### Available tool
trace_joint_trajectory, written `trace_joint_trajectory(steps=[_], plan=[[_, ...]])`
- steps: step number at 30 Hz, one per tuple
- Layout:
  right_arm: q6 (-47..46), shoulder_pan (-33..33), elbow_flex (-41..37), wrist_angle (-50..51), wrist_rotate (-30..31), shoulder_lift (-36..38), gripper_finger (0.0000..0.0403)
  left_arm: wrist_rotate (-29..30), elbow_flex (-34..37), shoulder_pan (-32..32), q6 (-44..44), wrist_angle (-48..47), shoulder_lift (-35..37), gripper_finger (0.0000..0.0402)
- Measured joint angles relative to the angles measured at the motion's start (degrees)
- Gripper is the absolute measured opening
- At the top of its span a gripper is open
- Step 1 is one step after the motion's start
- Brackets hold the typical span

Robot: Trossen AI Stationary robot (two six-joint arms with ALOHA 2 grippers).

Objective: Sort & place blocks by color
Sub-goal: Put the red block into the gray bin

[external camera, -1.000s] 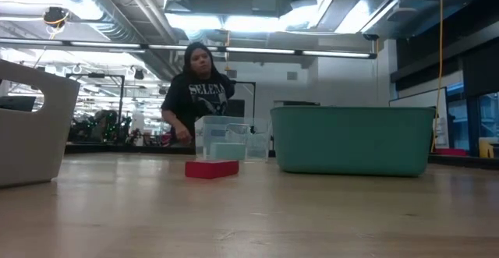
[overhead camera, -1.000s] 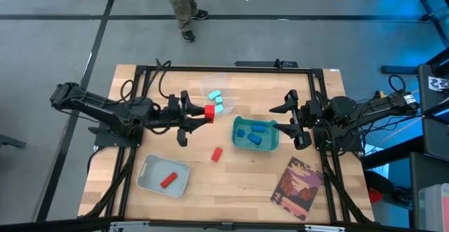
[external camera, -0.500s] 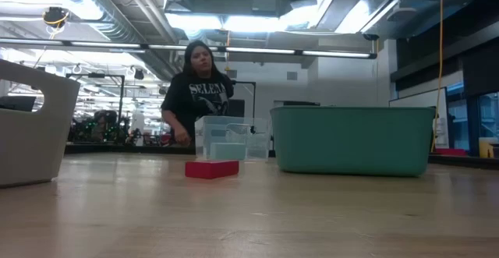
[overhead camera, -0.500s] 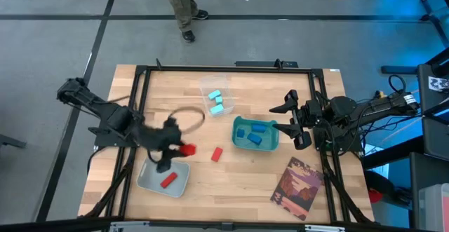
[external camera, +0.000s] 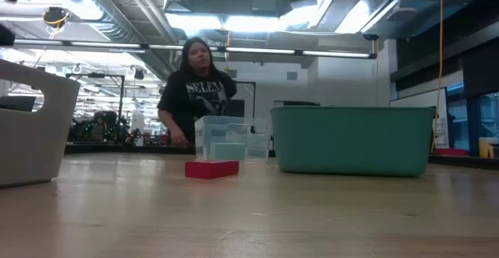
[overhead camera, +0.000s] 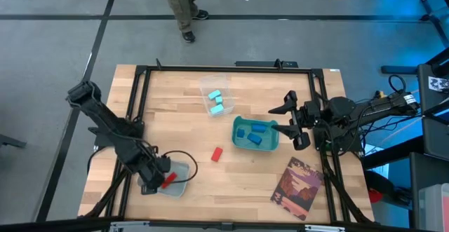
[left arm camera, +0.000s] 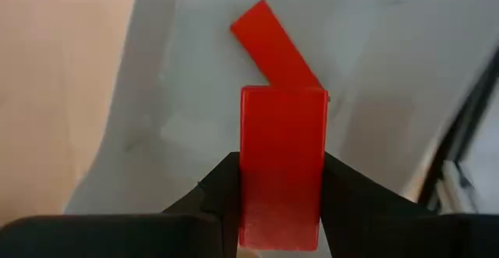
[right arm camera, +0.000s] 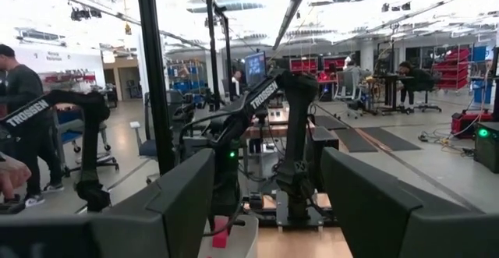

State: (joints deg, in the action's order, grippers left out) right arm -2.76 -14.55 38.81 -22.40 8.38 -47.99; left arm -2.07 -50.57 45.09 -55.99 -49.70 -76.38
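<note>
My left gripper is over the grey tray at the table's near left, shut on a red block. A second red block lies flat on the tray floor just beyond it. A third red block lies on the wood mid-table. Darker blue blocks sit in the teal bin, and light cyan blocks in a clear container. My right gripper waits open, right of the bin. My left gripper pinches the red block between its two fingers, on opposite long faces at the end nearer the wrist. It comes from above, pointing down into the tray. The block sticks out past the fingertips along them, with its free end over the lying red block.
A picture card lies at the near right. A person stands beyond the far edge. The black frame rails run along the table's sides. Bare wood lies between the tray and the card.
My left gripper has carried the red block from beside the clear container toward the table's near left edge, ending over the grey tray with the fingers pointing down. The right arm and the other blocks have kept still.
</note>
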Motion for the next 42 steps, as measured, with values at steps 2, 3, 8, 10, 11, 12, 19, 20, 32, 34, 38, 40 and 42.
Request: trace_joint_trajectory(steps=[2, 3, 8, 10, 11, 12, 19, 20, 32, 34, 38, 40, 42], plan=[[0.0, 0.0, 0.0, 0.7, 0.0, 0.0, 0.0241, 0.6, 1.3, 0.3, -0.5, 1.6, -1.2, 0.012], [0.0, 0.0, 0.0, 0.8, 0.0, 0.0, 0.0241, 0.8, 1.8, 0.4, -0.5, 1.7, -1.7, 0.012], [0.0, 0.0, 0.0, 0.7, 0.0, 0.0, 0.0241, 1.6, 3.8, 0.2, -0.6, 1.9, -3.7, 0.012], [0.0, 0.0, 0.0, 0.7, 0.0, 0.0, 0.0241, 1.5, 4.6, 0.2, -0.9, 2.1, -4.4, 0.012], [0.0, 0.0, 0.0, 0.7, 0.0, 0.0, 0.0241, 1.5, 4.9, 0.2, -0.9, 2.2, -4.7, 0.012], [0.0, 0.0, 0.0, 0.7, 0.0, 0.0, 0.0241, 1.5, 5.2, 0.2, -1.0, 2.6, -5.0, 0.012], [0.0, 0.0, 0.0, 0.8, 0.0, 0.0, 0.0241, 2.4, 7.5, 0.2, -2.0, 6.3, -5.0, 0.012], [0.0, 0.0, 0.0, 0.8, 0.0, 0.0, 0.0241, 2.6, 7.7, 0.2, -2.1, 6.3, -5.0, 0.012], [0.0, 0.0, 0.0, 0.8, 0.0, 0.0, 0.0241, 2.4, 7.8, 0.0, -2.5, 6.3, -5.1, 0.0184], [0.0, 0.0, 0.0, 0.8, 0.0, 0.0, 0.0241, 0.9, 7.8, -0.5, -2.9, 6.3, -5.0, 0.0201], [0.0, 0.0, 0.0, 0.8, 0.0, 0.0, 0.0241, -2.3, 7.7, -1.9, -3.6, 6.3, -3.9, 0.0226], [0.0, 0.0, 0.0, 0.8, 0.0, 0.0, 0.0241, -3.3, 7.2, -2.7, -3.6, 6.1, -2.5, 0.0234], [0.0, 0.0, 0.0, 0.8, 0.0, 0.0, 0.0241, -3.2, 5.8, -3.4, -2.5, 6.2, -0.9, 0.0236]])
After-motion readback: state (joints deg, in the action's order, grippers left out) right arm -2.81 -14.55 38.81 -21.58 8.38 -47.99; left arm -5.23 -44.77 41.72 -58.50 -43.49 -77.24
